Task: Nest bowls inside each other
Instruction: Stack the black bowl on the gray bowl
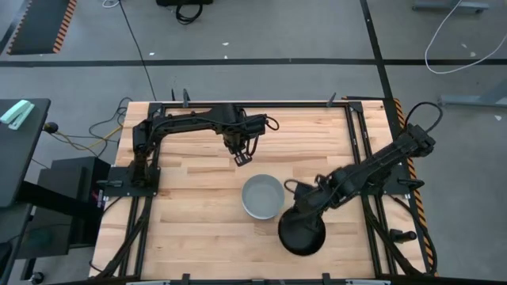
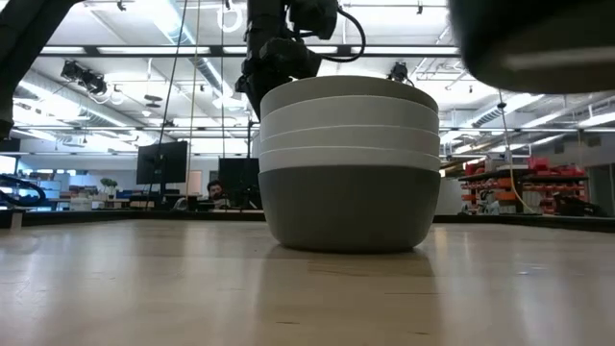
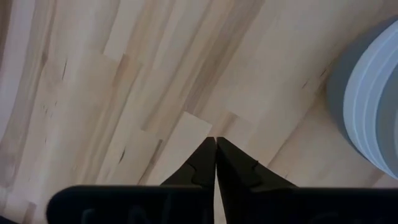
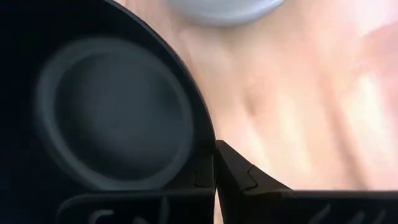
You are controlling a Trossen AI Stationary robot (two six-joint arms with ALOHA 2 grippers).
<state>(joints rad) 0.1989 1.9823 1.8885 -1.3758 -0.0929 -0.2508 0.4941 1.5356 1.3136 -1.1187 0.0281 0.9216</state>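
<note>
Item 1, table (image 1: 198, 229): one wooden top, both arms over it.

Item 2, stack of bowls (image 2: 348, 163): one stack near the table's middle. In the low view I count four nested: one dark grey bowl (image 2: 348, 207) at the bottom and three white bowls (image 2: 348, 120) inside it. From above I see only the topmost pale interior.

Item 3, black bowl (image 1: 302, 231): one, just beside the stack on its right-arm side, apart from it. In the low view it shows lifted off the table.

Item 4, right gripper (image 4: 214, 163): one, its fingers clamped on the black bowl's rim; the bowl's inside fills the left of its wrist view.

Item 5, left gripper (image 3: 216, 160): one, fingers pressed together on nothing, above bare wood near the stack, on the far side.
</note>
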